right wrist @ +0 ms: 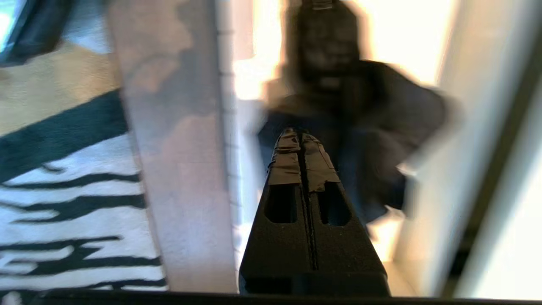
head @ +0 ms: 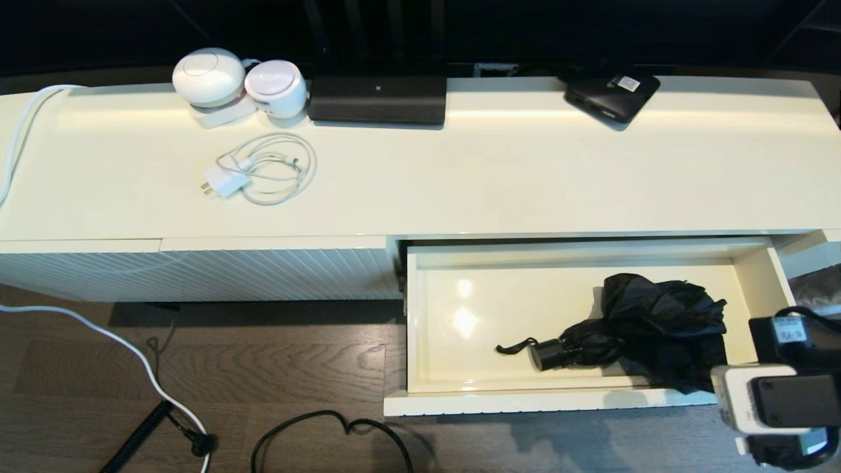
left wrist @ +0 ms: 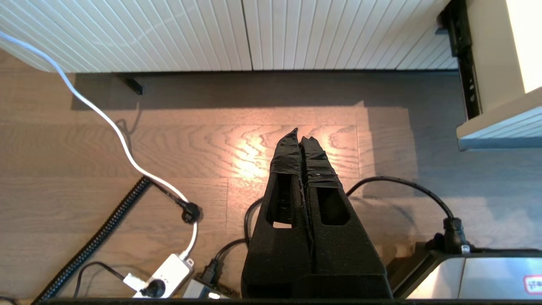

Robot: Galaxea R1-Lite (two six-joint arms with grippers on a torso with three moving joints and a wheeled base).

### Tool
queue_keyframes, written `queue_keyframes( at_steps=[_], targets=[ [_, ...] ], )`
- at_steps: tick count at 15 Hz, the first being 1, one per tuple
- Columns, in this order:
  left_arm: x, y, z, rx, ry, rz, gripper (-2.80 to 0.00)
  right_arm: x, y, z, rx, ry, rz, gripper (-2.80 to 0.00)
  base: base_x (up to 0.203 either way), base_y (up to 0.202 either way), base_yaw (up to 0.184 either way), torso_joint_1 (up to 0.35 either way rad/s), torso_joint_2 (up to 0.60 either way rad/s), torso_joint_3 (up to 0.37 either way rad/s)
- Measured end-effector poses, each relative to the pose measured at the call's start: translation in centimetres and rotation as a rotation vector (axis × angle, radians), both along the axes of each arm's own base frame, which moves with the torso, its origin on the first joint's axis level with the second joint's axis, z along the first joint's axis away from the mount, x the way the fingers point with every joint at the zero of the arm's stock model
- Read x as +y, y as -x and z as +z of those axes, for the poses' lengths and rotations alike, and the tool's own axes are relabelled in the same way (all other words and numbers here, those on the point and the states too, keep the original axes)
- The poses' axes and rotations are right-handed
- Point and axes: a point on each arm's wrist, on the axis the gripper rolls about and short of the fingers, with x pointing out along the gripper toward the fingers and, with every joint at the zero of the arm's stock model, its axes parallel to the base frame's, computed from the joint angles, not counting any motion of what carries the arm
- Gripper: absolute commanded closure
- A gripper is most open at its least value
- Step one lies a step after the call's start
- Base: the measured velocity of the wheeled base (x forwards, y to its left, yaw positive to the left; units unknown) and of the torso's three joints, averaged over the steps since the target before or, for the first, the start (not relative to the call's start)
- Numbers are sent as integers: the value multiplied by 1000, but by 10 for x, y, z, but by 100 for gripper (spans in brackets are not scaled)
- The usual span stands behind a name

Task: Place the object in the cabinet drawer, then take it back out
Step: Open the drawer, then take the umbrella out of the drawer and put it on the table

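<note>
The folding umbrella [head: 647, 328] lies inside the open drawer [head: 433, 315]; my right hand [right wrist: 301, 135], fingers pressed together, hovers above the drawer, my left hand [left wrist: 301, 137] likewise pressed together beside it.

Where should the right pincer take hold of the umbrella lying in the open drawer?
Probably the short cylindrical handle, from above. It lies flat on the drawer floor, rigid and clear of the walls, while the umbrella fabric is loose and bunched. The right pincer, shut, is nearby.
</note>
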Motion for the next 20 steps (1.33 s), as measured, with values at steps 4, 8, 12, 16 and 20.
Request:
queue_keyframes(
  at_steps=[4,8,12,16,20],
  targets=[
    [0,0,0,1,1,1,0,-8,26,34,-10,-6,-6,0,0,0,0,0,0,0],
    [0,0,0,1,0,2,0,-14,41,51,-84,-72,-57,0,0,0,0,0,0,0],
    [0,0,0,1,1,1,0,-21,57,72,-90,-189,-247,0,0,0,0,0,0,0],
    [0,0,0,1,1,1,0,-29,71,83,32,-343,-497,0,0,0,0,0,0,0],
    [0,0,0,1,1,0,0,-30,75,97,166,-557,-720,0,0,0,0,0,0,0]
  ],
)
